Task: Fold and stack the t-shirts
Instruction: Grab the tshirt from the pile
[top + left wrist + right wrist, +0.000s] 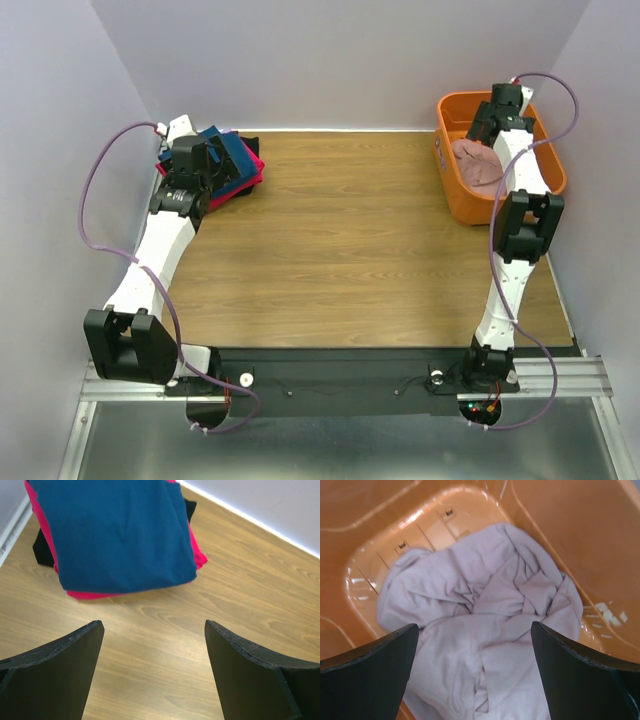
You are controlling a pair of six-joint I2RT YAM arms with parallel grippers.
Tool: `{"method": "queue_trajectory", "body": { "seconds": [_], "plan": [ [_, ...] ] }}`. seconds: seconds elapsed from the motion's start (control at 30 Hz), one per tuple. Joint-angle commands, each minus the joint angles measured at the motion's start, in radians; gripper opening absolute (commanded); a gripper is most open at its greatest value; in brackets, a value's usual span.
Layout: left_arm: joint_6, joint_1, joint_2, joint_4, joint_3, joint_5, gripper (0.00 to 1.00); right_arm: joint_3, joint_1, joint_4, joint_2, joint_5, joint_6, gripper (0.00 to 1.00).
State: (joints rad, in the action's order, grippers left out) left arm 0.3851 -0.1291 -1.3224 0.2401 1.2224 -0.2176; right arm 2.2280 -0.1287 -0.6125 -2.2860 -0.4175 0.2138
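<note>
**Hovering wide open on both sides, nothing gripped**

Top view. Left arm (160, 250) reaches to the far-left corner of the worktop (350, 240). Its black head overlaps the left part of the stack of folded shirts (235, 165) lying there. Stack reads as blue shirt (232, 150) uppermost, magenta shirt (257, 168) showing along the right edge, black shirt (222, 190) poking out at the far side. Right arm (510, 270) stretches to the far-right corner, head bent over the orange basket (450, 190). Pink shirt (478, 162) sits bunched inside the basket. The two lots of cloth lie well apart, bare wood between. Fingertips of either arm not readable from up here.

Left wrist view. Left pincer (152, 627) spread wide, fingers (55, 675) dark and blunt, only bare worktop between them. Holds nothing. Stack lies just beyond the tips, not touched. Blue shirt flat on top, covering most of the pile. Magenta rim peeks out under it at the left, the near edge and the right. Black cloth sticks out at the left and at the far right corner.

Right wrist view. Right pincer (475, 625) likewise spread wide, empty. Pink shirt lies crumpled on the basket floor in deep folds, filling the gap seen between the fingers and passing out of sight behind both. Orange basket walls rise all round it. Whether the tips touch the cloth: cannot tell.
</note>
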Motion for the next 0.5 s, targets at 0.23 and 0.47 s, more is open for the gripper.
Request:
{"method": "queue_trajectory", "body": {
  "seconds": [0.23, 0.47],
  "plan": [
    [0.012, 0.000, 0.011, 0.002, 0.049, 0.021, 0.93, -0.070, -0.061, -0.155, -0.038, 0.128, 0.090, 1.00],
    [0.024, 0.000, 0.026, 0.021, 0.045, 0.012, 0.92, -0.054, -0.063, -0.171, -0.095, 0.175, 0.094, 1.00]
  ]
}}
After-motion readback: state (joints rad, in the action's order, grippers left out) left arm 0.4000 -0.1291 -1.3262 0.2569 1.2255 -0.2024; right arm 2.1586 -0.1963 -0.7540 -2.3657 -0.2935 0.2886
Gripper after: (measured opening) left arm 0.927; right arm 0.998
